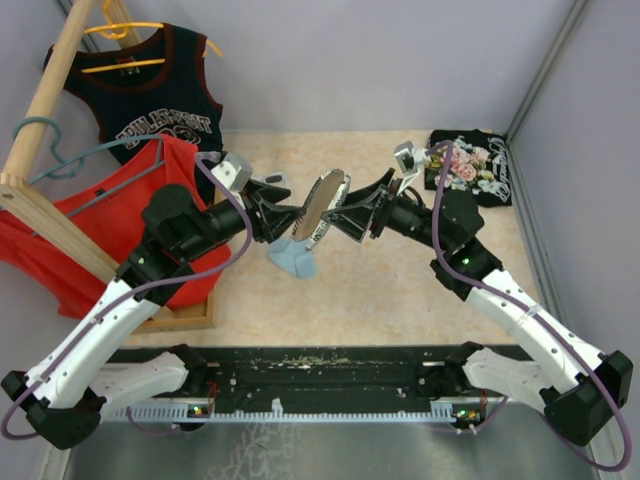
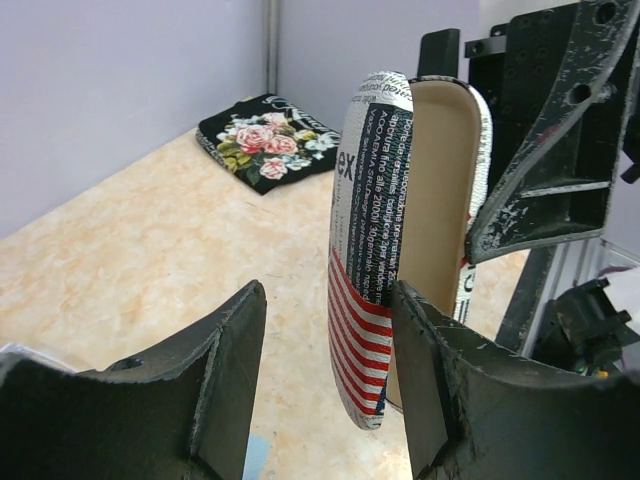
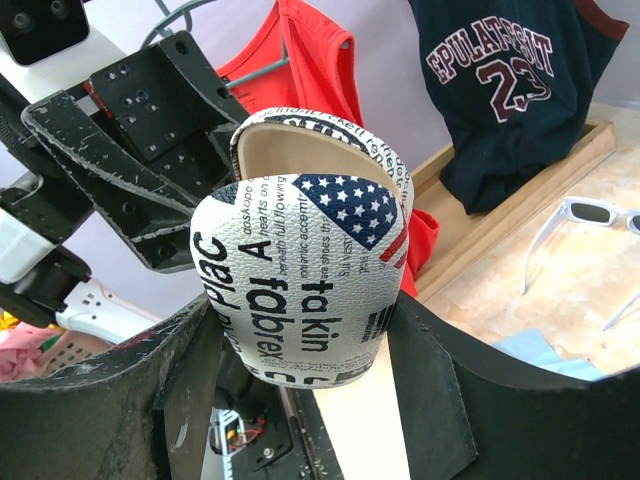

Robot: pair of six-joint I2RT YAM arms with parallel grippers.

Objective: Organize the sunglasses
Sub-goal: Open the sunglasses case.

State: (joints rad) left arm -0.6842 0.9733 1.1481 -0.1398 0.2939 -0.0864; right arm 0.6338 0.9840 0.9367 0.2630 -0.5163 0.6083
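Note:
The oblong flag-print case [image 1: 322, 203] hangs in the air above the table between both arms, slightly open so its tan lining shows. My right gripper [image 3: 305, 320] is shut on one end of the case [image 3: 300, 250]. My left gripper [image 2: 328, 300] is half open. The case's striped half [image 2: 365, 300] lies against its right finger, with a wide gap to the left finger. The white sunglasses [image 3: 588, 212] lie on the table by the wooden rack base, with nothing holding them. A light-blue cloth [image 1: 293, 258] lies on the table under the case.
A wooden clothes rack [image 1: 45, 100] stands at the left with a red top [image 1: 150, 200] and a navy jersey [image 1: 150, 90] on hangers. A folded black floral shirt [image 1: 470, 165] lies at the back right corner. Grey walls close in the table.

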